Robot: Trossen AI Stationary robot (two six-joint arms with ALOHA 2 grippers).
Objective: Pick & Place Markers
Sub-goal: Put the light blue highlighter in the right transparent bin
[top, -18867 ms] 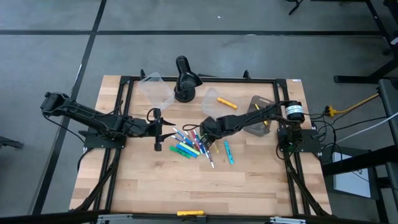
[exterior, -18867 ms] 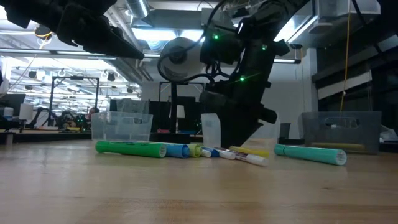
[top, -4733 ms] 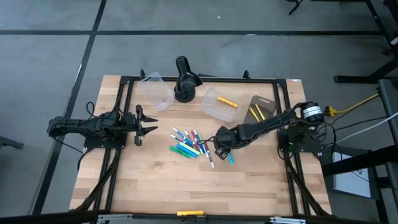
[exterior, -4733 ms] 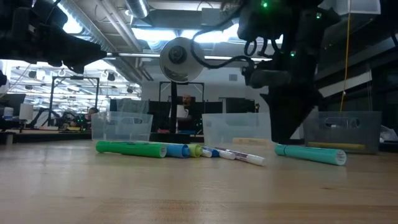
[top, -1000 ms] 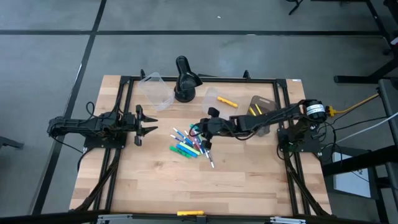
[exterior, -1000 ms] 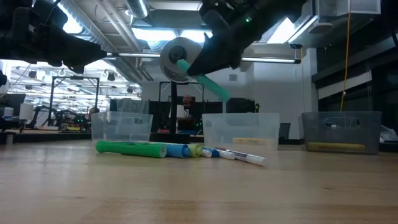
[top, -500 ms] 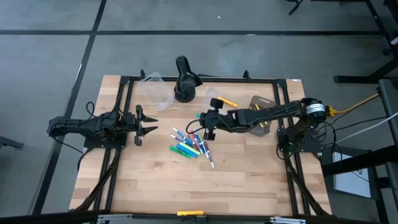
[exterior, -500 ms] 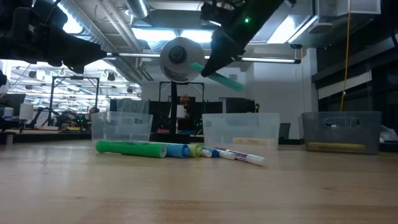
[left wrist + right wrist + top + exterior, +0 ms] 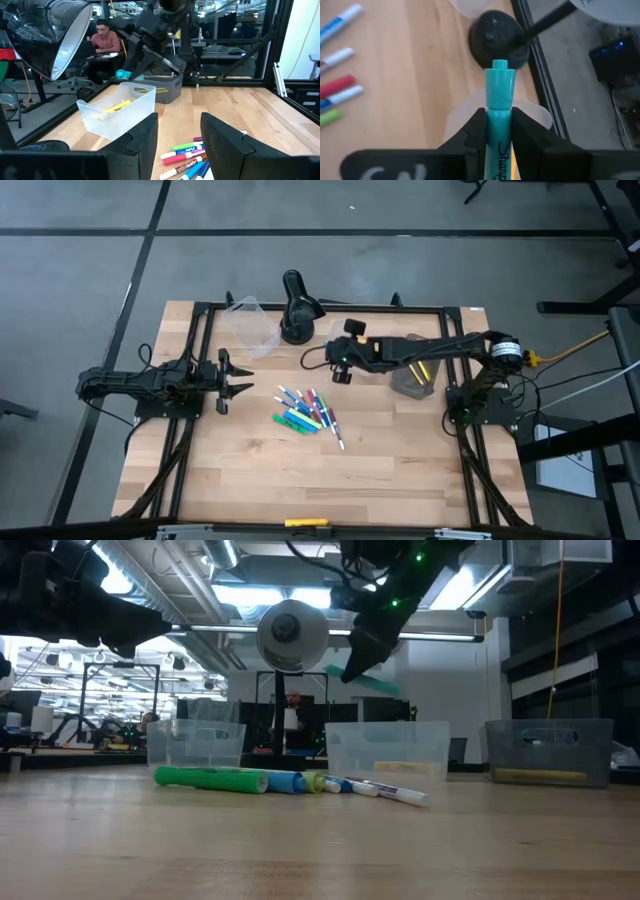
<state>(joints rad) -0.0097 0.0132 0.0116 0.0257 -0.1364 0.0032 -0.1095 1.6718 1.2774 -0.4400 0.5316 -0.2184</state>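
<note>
My right gripper is shut on a teal marker and holds it in the air over the clear tub at the table's far middle; a yellow marker lies in that tub. Several markers in mixed colours lie flat in a loose pile at the table's middle. My left gripper waits open at the table's left, level, with nothing between its fingers. My right gripper pinches the teal marker's barrel between its two fingers. The fingers lie along the marker, and its capped end sticks out past the fingertips. They come from the table's right, slanting down. The marker is tilted and lifted clear of table and tub.
A black desk lamp stands at the far edge, just left of the tub. A second clear tub sits at the far left. A grey bin holding yellow markers stands at the right under my right arm.
My right gripper has carried the teal marker from above the pile toward the table's far edge and slightly up, to above the clear tub. It has rolled and tipped on the way, so the marker now slants less steeply. It stays shut on the marker.
</note>
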